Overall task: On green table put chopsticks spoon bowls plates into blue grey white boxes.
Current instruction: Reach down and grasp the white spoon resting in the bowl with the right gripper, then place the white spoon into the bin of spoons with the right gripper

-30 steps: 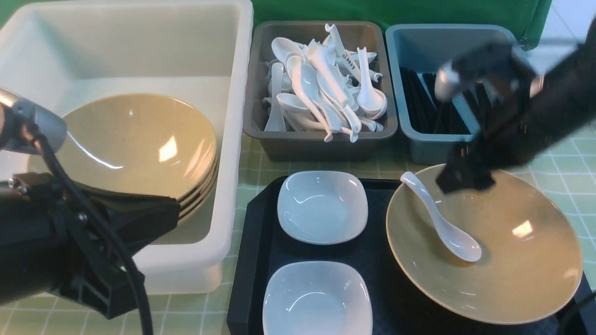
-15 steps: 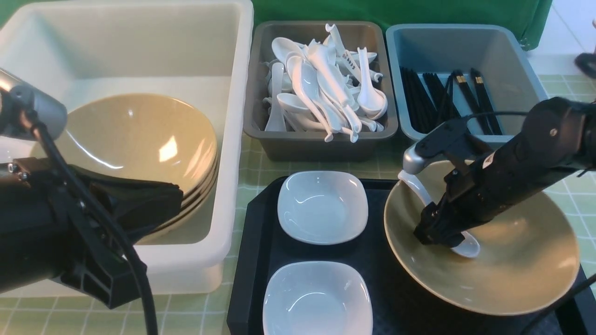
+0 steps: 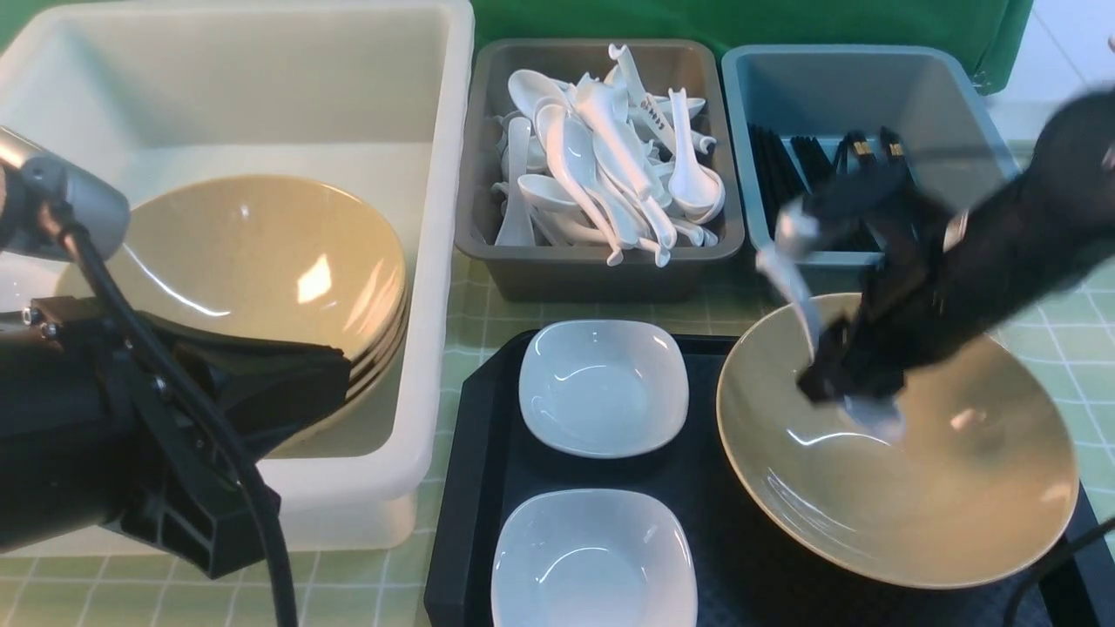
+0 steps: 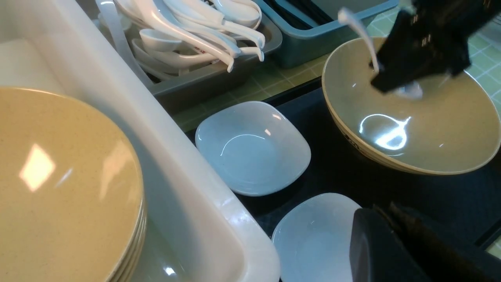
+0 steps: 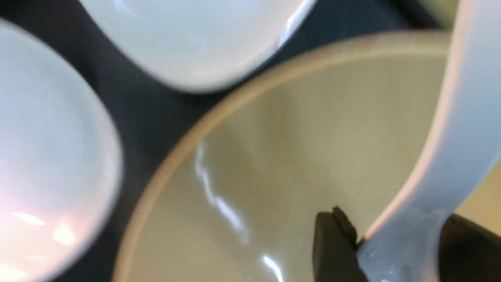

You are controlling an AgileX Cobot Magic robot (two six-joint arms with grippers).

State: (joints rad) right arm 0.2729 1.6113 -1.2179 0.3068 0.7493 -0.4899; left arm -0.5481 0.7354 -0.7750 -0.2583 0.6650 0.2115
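Since the front view is smeared right around the arm, fine detail is a bit iffy, but the spoon [image 3: 794,292] is clearly standing steep. Its long axis runs from the handle tip, up high and aimed toward the far left at the gap between the grey bin [image 3: 601,274] and the blue-grey bin [image 3: 736,148], down to the scoop, which hangs low over the tan bowl [image 3: 915,505]. I can't tell if the scoop touches the bowl.

The right pincer [image 3: 849,392] is clamped on it. In the right wrist view the two black fingers [image 5: 332,250] sit on either side, right where the handle meets the scoop. The scoop pokes out just below the tips and the handle climbs away alongside the fingers. The left pincer [image 4: 381,219] is closed on nothing, near the white tub [image 3: 435,348].

Looks-wise, the spoon is glossy white ceramic with a curved handle. The bowl is wide, shallow, shiny tan and round, sitting on the right of a black tray [image 3: 710,522]. Two white dishes [image 3: 603,387], glossy rounded squares, sit on the tray's left, one behind the other. The tub holds a stack of tan bowls [image 3: 253,261], the grey bin a heap of white spoons [image 3: 610,148], and the blue-grey one thin black chopsticks [image 3: 788,183]. Everything is on the green table [image 3: 488,318] with its checked cloth.
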